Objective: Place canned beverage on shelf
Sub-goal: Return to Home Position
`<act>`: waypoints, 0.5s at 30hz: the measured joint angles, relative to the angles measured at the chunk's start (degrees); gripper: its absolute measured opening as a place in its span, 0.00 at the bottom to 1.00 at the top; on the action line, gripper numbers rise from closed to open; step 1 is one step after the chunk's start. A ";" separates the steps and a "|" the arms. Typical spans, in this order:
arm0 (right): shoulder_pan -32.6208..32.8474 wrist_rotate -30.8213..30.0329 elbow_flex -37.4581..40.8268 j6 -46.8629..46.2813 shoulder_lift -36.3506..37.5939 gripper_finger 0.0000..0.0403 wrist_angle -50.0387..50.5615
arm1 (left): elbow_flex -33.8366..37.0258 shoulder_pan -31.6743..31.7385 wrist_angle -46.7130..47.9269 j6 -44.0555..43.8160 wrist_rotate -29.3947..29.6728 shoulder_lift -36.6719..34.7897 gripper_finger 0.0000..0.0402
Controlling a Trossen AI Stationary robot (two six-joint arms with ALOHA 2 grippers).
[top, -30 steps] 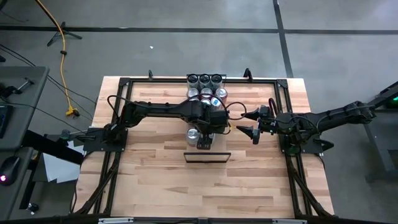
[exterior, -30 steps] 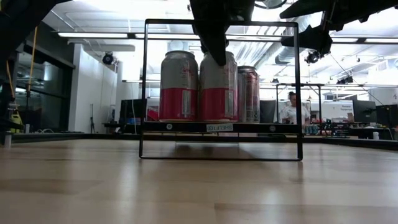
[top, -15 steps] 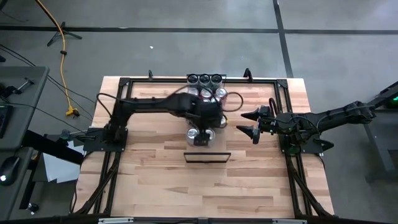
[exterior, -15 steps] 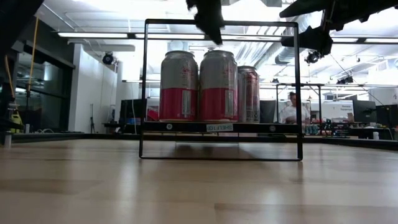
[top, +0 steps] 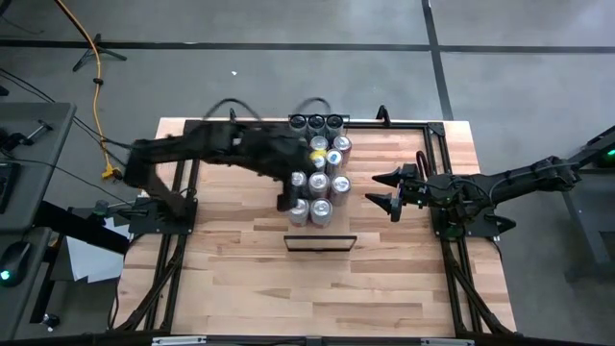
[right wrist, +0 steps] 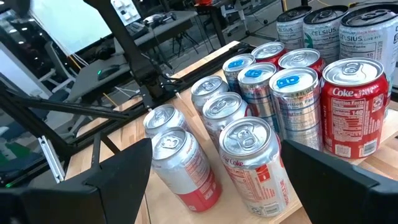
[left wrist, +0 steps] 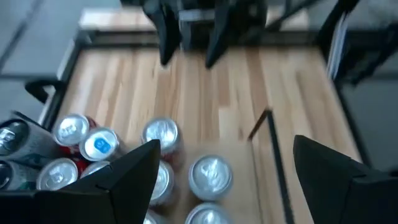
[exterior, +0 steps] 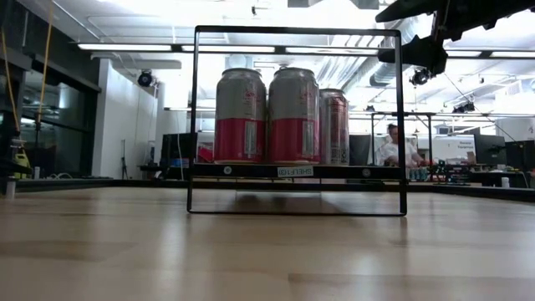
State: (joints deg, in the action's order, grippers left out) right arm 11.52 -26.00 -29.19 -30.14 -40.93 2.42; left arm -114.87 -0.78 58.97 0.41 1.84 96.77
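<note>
Two silver-and-red cans [exterior: 241,115] [exterior: 293,115] stand upright side by side on the pale shelf panel [left wrist: 249,155], behind its black frame [top: 320,242]. They also show in the high view [top: 299,210] [top: 321,210]. My left gripper [top: 286,200] hangs open and empty just left of them, above the cans in its wrist view [left wrist: 227,143]. My right gripper [top: 382,192] is open and empty, level, to the right of the can cluster [right wrist: 217,146].
Several more cans [top: 322,163] stand on the same shelf behind those two, red, blue-topped and dark ones [right wrist: 292,93]. A black rail frame [top: 192,130] runs round the tabletop. Bare wood [top: 317,288] lies between the shelf and the near edge. A person [exterior: 389,142] sits far behind.
My left gripper has risen from above the right-hand front can on the shelf and gone out of the low view. Both front cans on the shelf have stayed upright in place.
</note>
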 joint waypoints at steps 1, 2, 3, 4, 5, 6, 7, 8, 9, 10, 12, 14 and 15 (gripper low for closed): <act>0.00 0.00 -0.01 0.02 0.02 0.85 -0.09 | 3.46 0.00 -3.29 -0.79 0.09 -2.83 0.75; 0.01 0.00 -0.02 0.04 0.04 0.85 -0.17 | 7.22 -0.02 -6.41 -1.80 0.15 -5.81 0.75; 0.01 0.00 -0.02 0.04 0.04 0.85 -0.11 | 11.35 -0.02 -9.82 -2.96 0.19 -8.89 0.75; 0.01 0.00 -0.02 0.06 0.04 0.85 -0.13 | 15.86 -0.02 -13.33 -4.25 0.33 -12.25 0.75; 0.00 0.00 -0.02 0.08 0.04 0.85 -0.22 | 20.32 -0.02 -16.55 -5.69 0.45 -15.55 0.75; 0.00 0.00 -0.02 0.10 0.04 0.85 -0.20 | 24.90 -0.04 -19.92 -6.97 0.88 -18.92 0.75; 0.01 0.00 -0.02 0.10 0.04 0.85 -0.17 | 29.53 -0.04 -23.85 -8.27 1.71 -22.43 0.75; 0.01 0.00 -0.02 0.11 0.04 0.85 -0.17 | 34.10 -0.04 -27.50 -9.56 2.78 -26.10 0.75; 0.01 0.00 -0.02 0.15 0.04 0.85 -0.19 | 38.41 -0.04 -30.91 -10.74 4.11 -29.62 0.75; 0.00 0.00 -0.02 0.37 0.04 0.85 -0.17 | 42.54 -0.04 -35.09 -11.73 5.36 -33.20 0.75; 0.01 0.00 -0.02 0.90 0.04 0.85 -0.34 | 50.37 0.00 -42.19 -13.20 7.76 -40.24 0.75; 0.01 0.00 -0.02 1.32 0.04 0.85 -0.48 | 57.10 0.00 -48.48 -14.23 9.49 -46.73 0.75; -0.01 0.00 -0.02 1.73 0.04 0.85 -0.56 | 60.25 0.00 -51.04 -14.71 9.96 -49.95 0.75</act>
State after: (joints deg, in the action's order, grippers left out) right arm 11.51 -26.00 -29.21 -28.41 -40.88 1.85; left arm -54.62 -0.78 7.93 -14.29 11.80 46.82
